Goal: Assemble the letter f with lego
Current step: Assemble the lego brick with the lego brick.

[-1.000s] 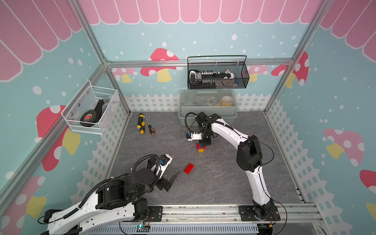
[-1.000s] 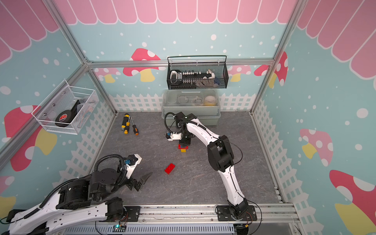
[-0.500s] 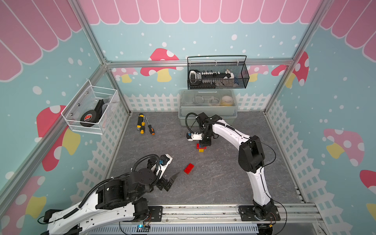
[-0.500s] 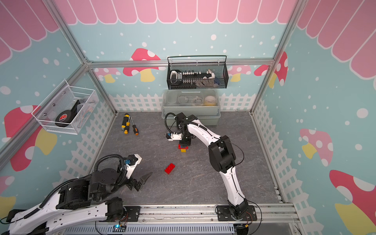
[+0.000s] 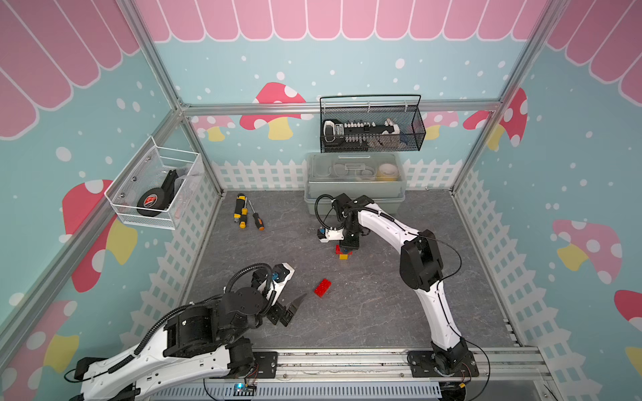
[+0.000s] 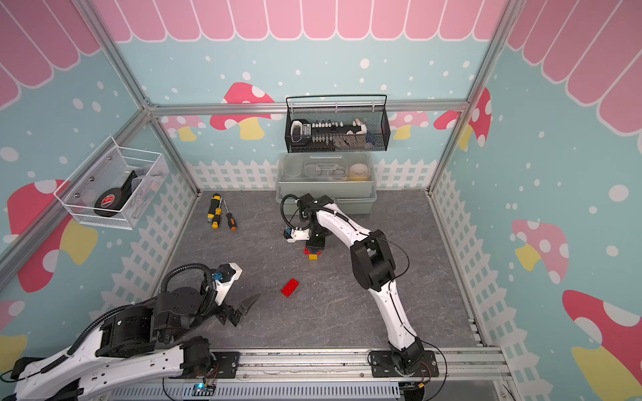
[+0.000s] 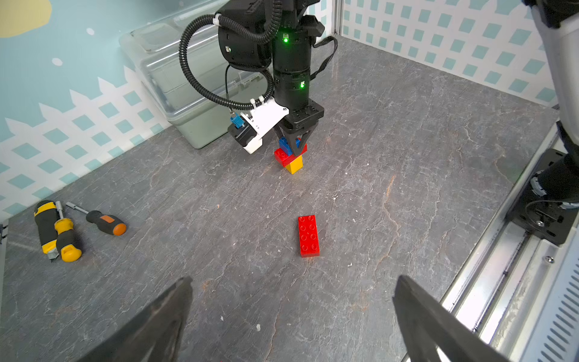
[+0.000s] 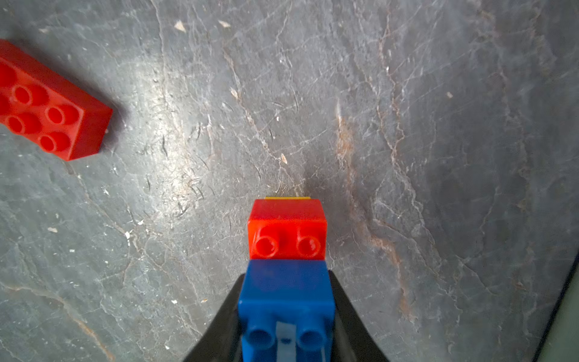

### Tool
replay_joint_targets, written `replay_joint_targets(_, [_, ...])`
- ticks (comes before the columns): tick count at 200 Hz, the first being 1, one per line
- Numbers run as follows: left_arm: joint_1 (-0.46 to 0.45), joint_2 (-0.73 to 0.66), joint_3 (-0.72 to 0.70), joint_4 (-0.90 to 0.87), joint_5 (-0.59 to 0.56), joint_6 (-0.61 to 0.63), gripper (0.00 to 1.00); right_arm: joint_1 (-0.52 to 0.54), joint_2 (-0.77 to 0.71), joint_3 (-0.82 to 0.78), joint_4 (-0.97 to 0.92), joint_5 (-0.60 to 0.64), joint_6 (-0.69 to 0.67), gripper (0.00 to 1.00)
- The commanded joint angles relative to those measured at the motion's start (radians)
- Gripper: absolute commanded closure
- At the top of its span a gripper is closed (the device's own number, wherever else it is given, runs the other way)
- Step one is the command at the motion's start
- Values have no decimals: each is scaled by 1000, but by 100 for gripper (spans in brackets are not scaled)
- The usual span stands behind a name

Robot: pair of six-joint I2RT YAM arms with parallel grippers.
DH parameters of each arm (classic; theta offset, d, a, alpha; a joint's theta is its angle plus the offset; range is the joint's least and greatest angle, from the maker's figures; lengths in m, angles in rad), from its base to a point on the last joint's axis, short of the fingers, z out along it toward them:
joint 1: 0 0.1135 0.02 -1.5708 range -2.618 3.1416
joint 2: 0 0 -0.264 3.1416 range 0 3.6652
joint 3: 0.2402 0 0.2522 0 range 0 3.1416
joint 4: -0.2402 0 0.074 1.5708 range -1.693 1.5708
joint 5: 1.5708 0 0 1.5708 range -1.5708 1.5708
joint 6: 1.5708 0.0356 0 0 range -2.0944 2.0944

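While right pincer [image 7: 295,149] is clamping blue brick [image 8: 285,291] onto red bar [image 8: 287,228] beneath, likely aligning studs, left pincer [image 7: 294,282] is hovering wide-open, empty, to the front-left of spare red brick [image 7: 309,235].

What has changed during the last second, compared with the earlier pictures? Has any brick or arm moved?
Only the right arm has shifted slightly. The right gripper stays closed on the blue brick, which sits on the red bar and yellow foot. The loose red brick lies where it was, the left gripper remains open near it, and the screwdrivers have not moved.
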Motion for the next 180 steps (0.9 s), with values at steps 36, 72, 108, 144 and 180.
replay_joint_targets(36, [-4, -5, 21, -20, 0, 14, 1, 5, 35, -17, -103, -14, -26, 63])
replay_joint_targets(72, [-5, -4, 21, -20, 0, 16, 1, 5, 30, -14, -86, -9, -10, 56])
replay_joint_targets(108, [-4, -4, 21, -21, 0, 15, 1, 4, 11, -13, -62, -20, -1, 48])
replay_joint_targets(144, [-5, -4, 21, -20, 0, 16, 1, 1, -9, -12, -27, -19, 17, 44])
replay_joint_targets(180, [-5, -5, 21, -21, 1, 16, 1, -6, -28, -17, 17, -14, 42, 42])
